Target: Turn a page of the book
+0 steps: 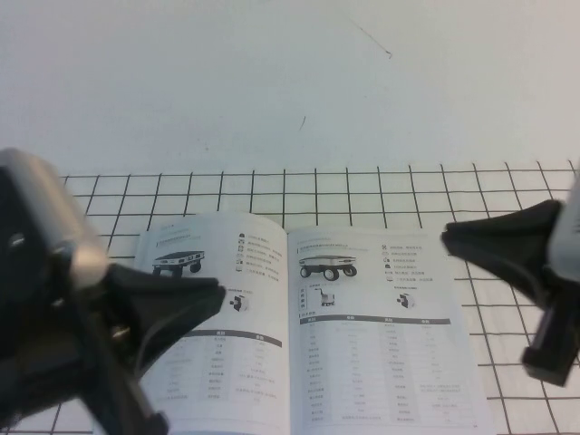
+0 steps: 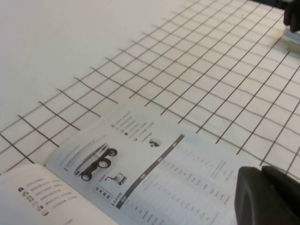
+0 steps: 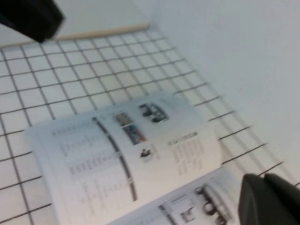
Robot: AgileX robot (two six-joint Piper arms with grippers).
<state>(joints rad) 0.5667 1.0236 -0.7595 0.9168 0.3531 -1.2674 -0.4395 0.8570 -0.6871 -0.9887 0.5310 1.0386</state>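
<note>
Both grippers hang above the book (image 1: 308,326), which lies open flat on the gridded table (image 1: 408,195). Left gripper (image 1: 213,299) is over the left-hand page (image 1: 213,317) and right gripper (image 1: 449,237) is above the outer edge of the right-hand page (image 1: 385,335). Both are clenched, with nothing in them.

Left gripper (image 1: 186,304) raised at the robot's left, right gripper (image 1: 471,243) raised at its right, both arms apart
</note>
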